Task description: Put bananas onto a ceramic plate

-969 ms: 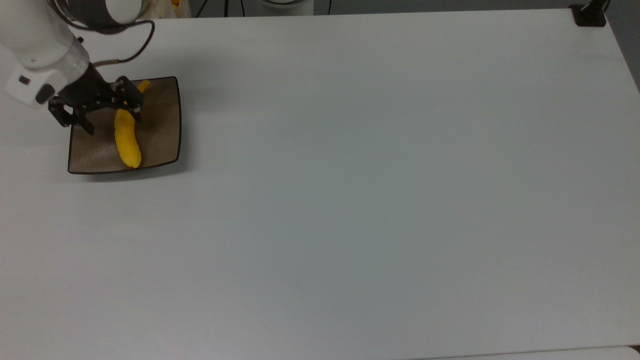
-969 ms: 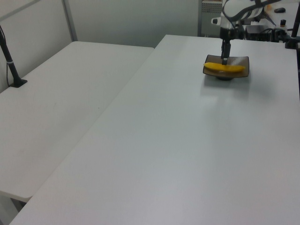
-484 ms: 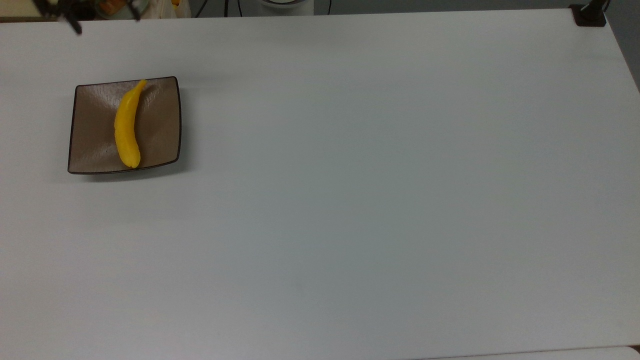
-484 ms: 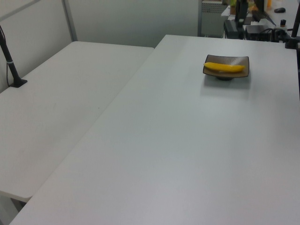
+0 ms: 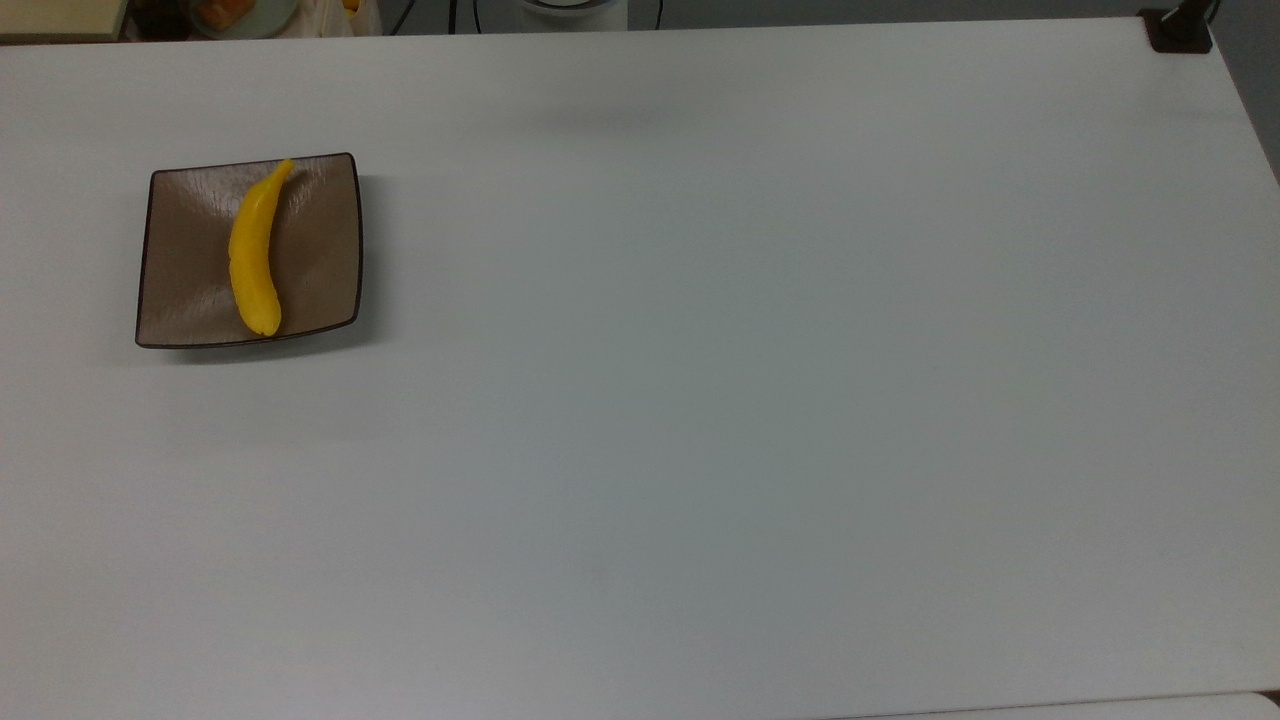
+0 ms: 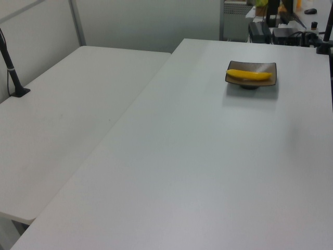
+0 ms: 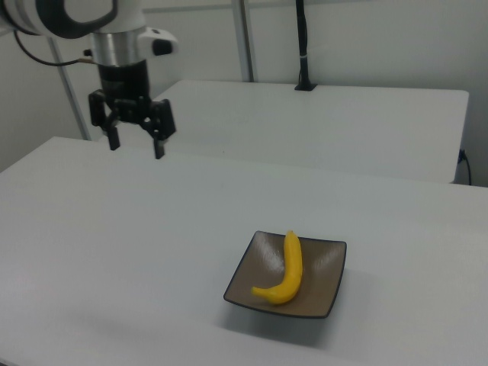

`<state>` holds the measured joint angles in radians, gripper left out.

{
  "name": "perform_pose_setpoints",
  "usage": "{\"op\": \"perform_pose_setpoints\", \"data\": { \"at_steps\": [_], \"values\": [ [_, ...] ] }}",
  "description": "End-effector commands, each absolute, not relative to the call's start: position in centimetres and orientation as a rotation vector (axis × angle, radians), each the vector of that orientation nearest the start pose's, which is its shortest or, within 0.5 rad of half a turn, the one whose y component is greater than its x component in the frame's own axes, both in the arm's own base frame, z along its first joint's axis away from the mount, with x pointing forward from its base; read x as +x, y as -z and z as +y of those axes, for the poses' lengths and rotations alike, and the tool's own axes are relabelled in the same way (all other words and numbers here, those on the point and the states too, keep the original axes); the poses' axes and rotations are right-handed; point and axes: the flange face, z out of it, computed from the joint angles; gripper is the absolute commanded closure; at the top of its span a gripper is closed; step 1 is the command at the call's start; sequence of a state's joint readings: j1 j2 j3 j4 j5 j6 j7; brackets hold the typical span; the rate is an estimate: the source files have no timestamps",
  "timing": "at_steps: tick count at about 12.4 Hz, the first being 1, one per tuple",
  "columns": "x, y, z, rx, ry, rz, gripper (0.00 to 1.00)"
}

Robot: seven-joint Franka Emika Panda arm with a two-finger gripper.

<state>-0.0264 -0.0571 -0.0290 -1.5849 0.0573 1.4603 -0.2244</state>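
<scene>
Lying along the ceramic plate [image 5: 310, 250], the banana seems settled; the pincer [image 7: 136, 143] hangs spread and empty above the bench [image 5: 700, 400], so only a knock to the plate's edge could spill it.

A broad matte white table [image 5: 700, 400] is seen, with a second white table [image 6: 62, 114] set beside it. Plain pale walls [image 6: 145, 23] and grey metal posts [image 7: 245, 38] are noted behind.

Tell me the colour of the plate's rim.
Dark, nearly black, around the brown plate; clearest in the top view.
</scene>
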Motion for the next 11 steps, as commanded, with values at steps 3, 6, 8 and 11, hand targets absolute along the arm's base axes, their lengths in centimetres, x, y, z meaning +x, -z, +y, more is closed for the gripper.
{"op": "perform_pose_setpoints", "data": {
  "at_steps": [3, 6, 8, 11],
  "values": [
    [53.6, -62.7, 1.7, -3.122, 0.024, -0.194, 0.0],
    [55.3, -61.1, 1.7, -3.115, 0.175, -0.188, 0.0],
    [55.8, -59.9, 2.0, -3.116, 0.135, -0.202, 0.0],
    [55.9, -59.8, 1.9, -3.116, 0.137, -0.21, 0.0]
  ]
}}
